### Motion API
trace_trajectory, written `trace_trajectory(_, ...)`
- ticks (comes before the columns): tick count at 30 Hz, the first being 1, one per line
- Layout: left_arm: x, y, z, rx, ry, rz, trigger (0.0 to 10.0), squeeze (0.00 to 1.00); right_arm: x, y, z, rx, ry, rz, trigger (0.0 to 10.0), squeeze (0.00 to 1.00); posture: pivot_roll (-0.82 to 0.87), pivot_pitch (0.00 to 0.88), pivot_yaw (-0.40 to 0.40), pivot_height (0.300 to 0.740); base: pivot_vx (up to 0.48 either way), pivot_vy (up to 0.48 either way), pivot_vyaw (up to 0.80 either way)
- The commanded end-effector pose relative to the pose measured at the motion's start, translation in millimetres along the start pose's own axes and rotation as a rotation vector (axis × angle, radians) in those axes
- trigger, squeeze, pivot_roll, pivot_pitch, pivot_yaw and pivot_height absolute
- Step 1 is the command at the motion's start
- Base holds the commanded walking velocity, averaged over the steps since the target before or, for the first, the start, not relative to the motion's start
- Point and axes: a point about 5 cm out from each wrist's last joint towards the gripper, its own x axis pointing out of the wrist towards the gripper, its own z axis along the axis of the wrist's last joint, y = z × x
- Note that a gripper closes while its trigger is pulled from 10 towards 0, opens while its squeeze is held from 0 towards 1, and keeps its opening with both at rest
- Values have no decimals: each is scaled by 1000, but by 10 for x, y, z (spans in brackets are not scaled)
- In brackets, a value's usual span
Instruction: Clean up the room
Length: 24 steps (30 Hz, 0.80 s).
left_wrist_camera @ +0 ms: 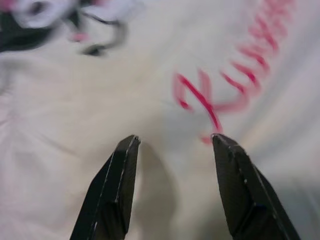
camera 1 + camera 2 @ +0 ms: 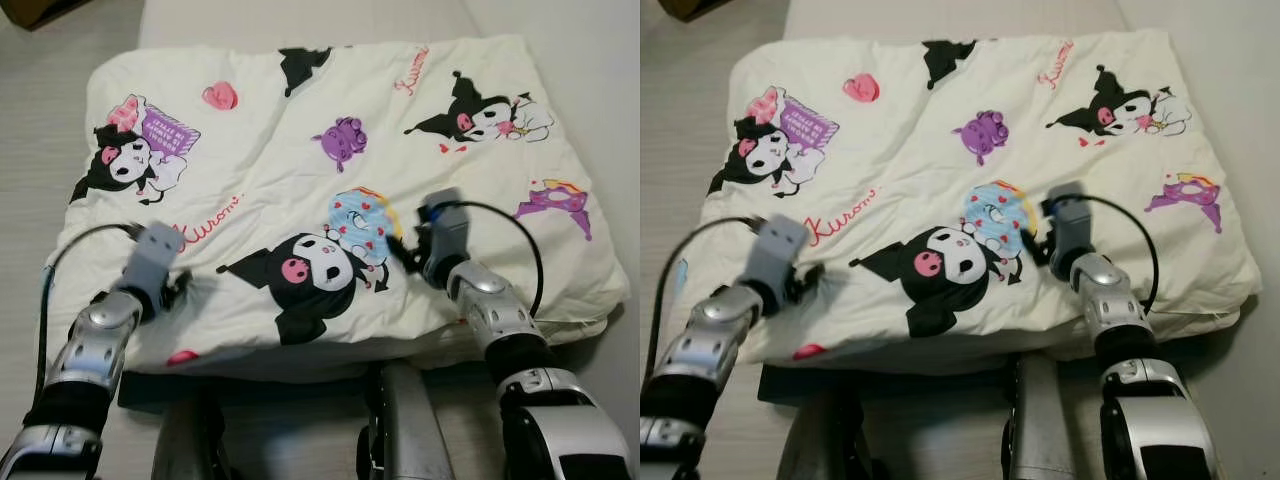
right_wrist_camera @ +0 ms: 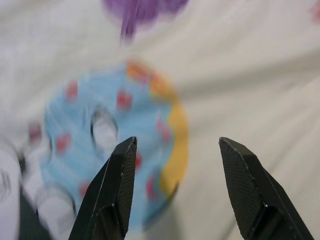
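left gripper (image 1: 172,142): fingers standing spread, pinching nothing, tips hovering just over the quilt (image 2: 300,120), pointing at the red script print (image 1: 220,90); sitting at the quilt's near-left corner area in the head views (image 2: 175,285)
right gripper (image 3: 175,145): fingers also spread apart with nothing between them, aiming at the blue donut print (image 3: 115,145); sitting near the quilt's near edge, just right of the big black-character print (image 2: 310,275)
why held so: both grippers are pointing mostly forward over the cloth, slanting down, one on each side of the near edge; looks like a two-handed grab or a pressing-flat of the fabric, my guess only
left arm (image 2: 95,340): reaching forward and slightly inward from the near-left of the quilt, wrist tilting down, black cable (image 2: 70,250) looping beside it
right arm (image 2: 495,320): reaching forward from the near-right of the quilt, forearm angling inward, wrist bent down, cable (image 2: 525,245) arching over the cloth
quilt: lying as a thick folded cream pad with cartoon prints, roughly squared, wrinkled on top, resting on a pale raised surface; near edge overhanging a dark flat thing (image 2: 200,390), what it is cannot tell
stage: fits a fold just being patted down as well as a folded quilt about to be lifted; frames are not settling which
blur: both wrist views are coming out soft, fine detail unreadable
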Motion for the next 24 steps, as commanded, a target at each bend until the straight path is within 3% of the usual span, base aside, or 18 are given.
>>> trace_trajectory(1,-32,-47,-147,-76,68,29,10000,0,-63,-13,-100,45,-8,-71,10000,0,-26,332,-13,537,0,0,0)
trace_trajectory(2,-32,-47,-147,-76,68,29,10000,0,-63,-13,-100,45,-8,-71,10000,0,-26,332,-13,537,0,0,0)
trace_trajectory(3,-59,-113,-160,-104,38,68,10000,0,-125,42,-246,49,13,-110,10000,0,-27,327,-15,537,0,0,0)
trace_trajectory(5,-59,-113,-160,-104,38,68,10000,0,-125,42,-246,49,13,-110,10000,0,-27,327,-15,537,0,0,0)
trace_trajectory(10,-192,-332,-176,-28,-49,68,10000,0,-359,174,-602,42,47,-165,10000,0,-10,294,-6,537,0,0,0)
trace_trajectory(15,-292,-411,-159,-9,-114,73,10000,0,-500,284,-704,97,28,-156,10000,0,-10,275,-7,542,0,0,0)
trace_trajectory(24,-400,-476,-291,39,-62,82,10000,0,-593,411,-764,84,43,-143,10000,0,-9,249,-4,572,0,0,0)
